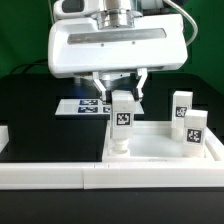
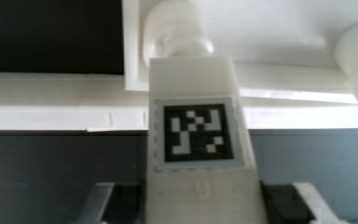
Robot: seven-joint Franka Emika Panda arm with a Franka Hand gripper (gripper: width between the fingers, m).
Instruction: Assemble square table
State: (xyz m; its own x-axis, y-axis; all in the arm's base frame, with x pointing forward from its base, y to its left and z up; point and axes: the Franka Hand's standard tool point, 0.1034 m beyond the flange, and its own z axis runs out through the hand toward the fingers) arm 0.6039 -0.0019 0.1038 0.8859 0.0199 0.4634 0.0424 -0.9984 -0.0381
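A white leg (image 1: 122, 118) with a black-white tag stands upright, its lower end on the near corner of the white square table slab (image 1: 165, 148) at the exterior view's left. My gripper (image 1: 122, 98) is shut on the leg's upper part, one finger on each side. In the wrist view the tagged leg (image 2: 194, 130) fills the middle, running from between my gripper's (image 2: 202, 205) fingers (image 2: 108, 200) to its rounded end on the slab (image 2: 51, 100). Two more tagged legs (image 1: 182, 105) (image 1: 194, 126) stand on the slab's far right part.
The marker board (image 1: 85, 105) lies on the black table behind the slab, at the exterior view's left. A long white bar fence (image 1: 60, 178) runs along the front edge. The arm's large white housing (image 1: 115, 45) hangs above the scene.
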